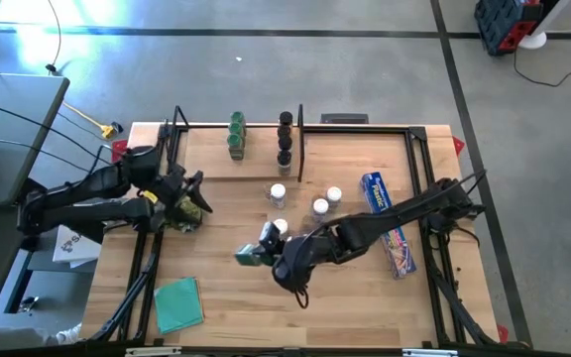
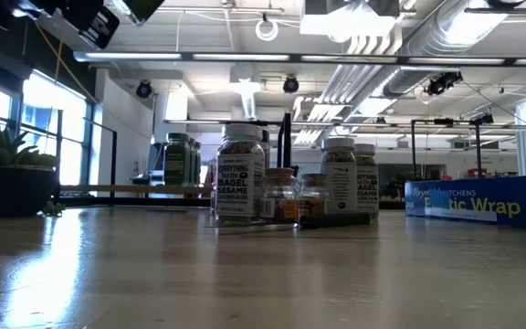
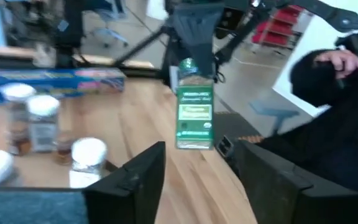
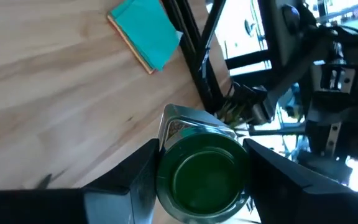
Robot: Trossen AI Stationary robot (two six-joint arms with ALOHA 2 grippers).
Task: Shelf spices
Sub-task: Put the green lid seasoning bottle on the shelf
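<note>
Right pincer [image 1: 255, 250] low and centre in the high view, pinching a green-capped spice jar [image 4: 204, 171], long axis tipped, cap toward the wrist camera. Left pincer [image 3: 201, 177] spread, empty, at left surface [image 1: 365, 297] edge.

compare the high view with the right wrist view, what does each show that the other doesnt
Only the high view shows the pale wooden shelf carrying green and black jars, the white-capped jars on the table, the long blue wrap box and the left gripper. Only the right wrist view shows the green cap end-on between the fingers. Both show the right gripper shut on the green-capped spice jar and the teal cloth.
</note>
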